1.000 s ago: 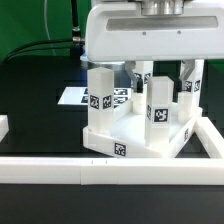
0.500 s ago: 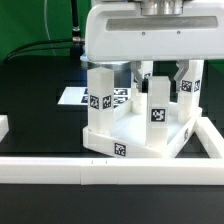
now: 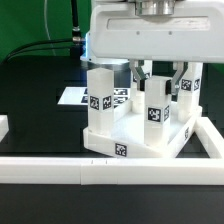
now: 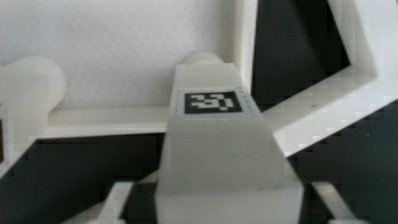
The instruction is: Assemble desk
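Closed around one upright white leg [image 3: 157, 108], the tool [image 3: 157, 78] hangs over the desk; in the wrist view its fingers [image 4: 121, 203] flank that leg [image 4: 221, 160] on both sides. Beneath it the tabletop [image 3: 135, 136] lies rim up on the black table [image 3: 35, 105], more legs standing in its corners, the one at the exterior view's left [image 3: 100, 98] tallest in frame. White border rails [image 3: 60, 171] frame the near edge, the marker board [image 3: 78, 97] lies flat behind, and a green backdrop [image 3: 30, 22] closes the room.
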